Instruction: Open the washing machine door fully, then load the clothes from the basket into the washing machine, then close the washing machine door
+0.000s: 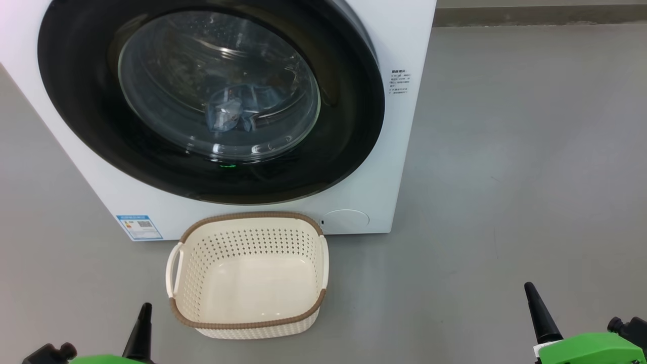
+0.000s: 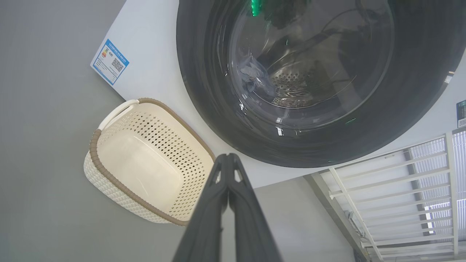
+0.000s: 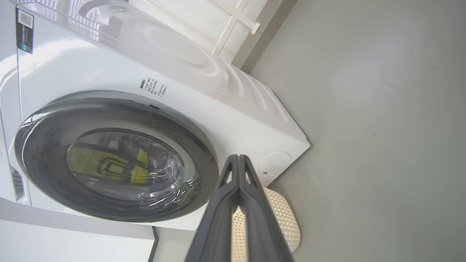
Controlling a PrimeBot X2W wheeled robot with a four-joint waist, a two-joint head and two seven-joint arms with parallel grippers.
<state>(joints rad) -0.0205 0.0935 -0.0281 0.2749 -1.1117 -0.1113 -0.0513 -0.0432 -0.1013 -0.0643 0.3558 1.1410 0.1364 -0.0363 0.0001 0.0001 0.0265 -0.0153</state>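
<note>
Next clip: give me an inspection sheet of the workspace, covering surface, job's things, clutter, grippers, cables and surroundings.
surface: grey floor, smooth
job's things: washing machine door looks shut; clothes inside, seen through the glass; basket empty, on the floor before the washing machine
clutter: nothing seen
grippers: left gripper shut, holding nothing; right gripper shut, holding nothing
cables: nothing seen
surroundings: white barred frame beyond the machine; blue sticker on its front
</note>
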